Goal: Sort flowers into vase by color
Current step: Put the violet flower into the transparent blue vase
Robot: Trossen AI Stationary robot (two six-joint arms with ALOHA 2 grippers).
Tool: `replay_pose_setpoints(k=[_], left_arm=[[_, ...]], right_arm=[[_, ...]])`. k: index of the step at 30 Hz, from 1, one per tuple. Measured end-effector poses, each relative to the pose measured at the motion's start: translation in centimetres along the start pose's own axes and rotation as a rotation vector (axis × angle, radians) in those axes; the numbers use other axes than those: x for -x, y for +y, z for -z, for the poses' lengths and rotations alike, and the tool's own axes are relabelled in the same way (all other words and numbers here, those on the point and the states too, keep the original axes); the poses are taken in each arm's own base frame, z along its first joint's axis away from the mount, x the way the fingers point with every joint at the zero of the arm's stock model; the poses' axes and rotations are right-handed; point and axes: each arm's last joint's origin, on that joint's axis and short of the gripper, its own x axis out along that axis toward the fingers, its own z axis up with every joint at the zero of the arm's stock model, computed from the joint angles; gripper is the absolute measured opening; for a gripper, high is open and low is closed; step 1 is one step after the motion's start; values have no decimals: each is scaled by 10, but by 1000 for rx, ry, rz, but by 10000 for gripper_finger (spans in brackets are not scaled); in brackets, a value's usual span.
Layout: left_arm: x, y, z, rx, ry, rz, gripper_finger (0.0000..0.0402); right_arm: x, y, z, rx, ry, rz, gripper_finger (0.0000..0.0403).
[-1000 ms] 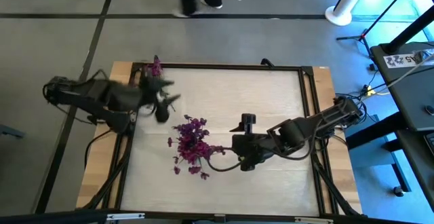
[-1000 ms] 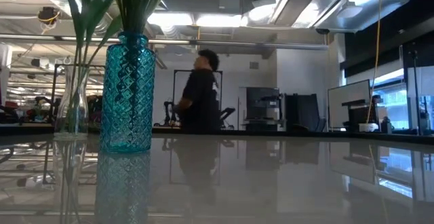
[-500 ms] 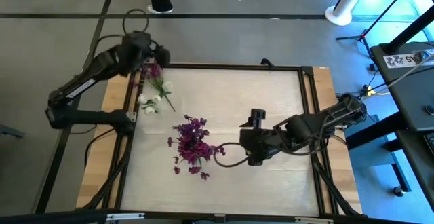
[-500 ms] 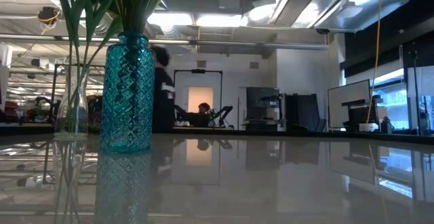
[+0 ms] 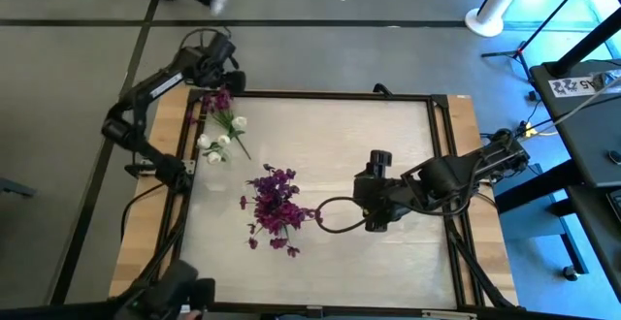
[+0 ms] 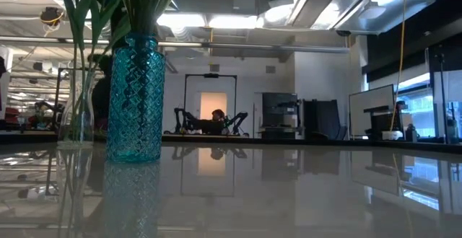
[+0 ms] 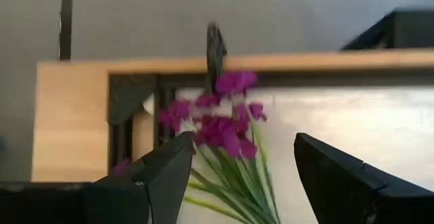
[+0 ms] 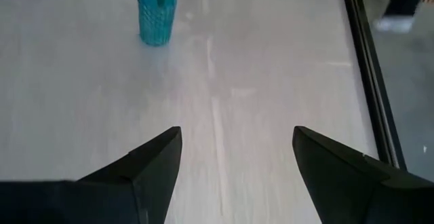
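- Your left pincer (image 5: 221, 60) hangs open and empty above the far-left corner of the bench (image 5: 388, 126), over the purple sprigs (image 5: 221, 101) that seem to stand in a vase there.
- Your right pincer (image 5: 375, 192) sits open and empty near mid-bench, beside the purple flowers (image 5: 276, 204) in the blue vase, probably placed to reach them.
- White-budded sprigs (image 5: 215, 144) stand just beside the purple ones, so the colours look kept apart.
- The low view shows you the blue vase (image 6: 134, 97) and the clear glass vase (image 6: 75, 108) upright with stems inside; in the high view both vases are hidden beneath foliage.
- The left wrist view shows purple blossoms (image 7: 224, 122) between the open fingers.
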Motion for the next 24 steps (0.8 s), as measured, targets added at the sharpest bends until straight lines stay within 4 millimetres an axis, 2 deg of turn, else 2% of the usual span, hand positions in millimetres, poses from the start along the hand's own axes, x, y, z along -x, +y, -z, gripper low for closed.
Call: replay_pose_setpoints(k=[11, 17, 24], left_arm=[[-56, -14, 10, 9, 250, -123, 252], [-86, -18, 28, 4, 330, -118, 252], [-111, -21, 53, 1, 406, -100, 252]], right_arm=[[1, -2, 5, -68, 45, 16, 280], [1, -1, 6, -81, 60, -22, 280], [1, -1, 5, -91, 59, -25, 280]])
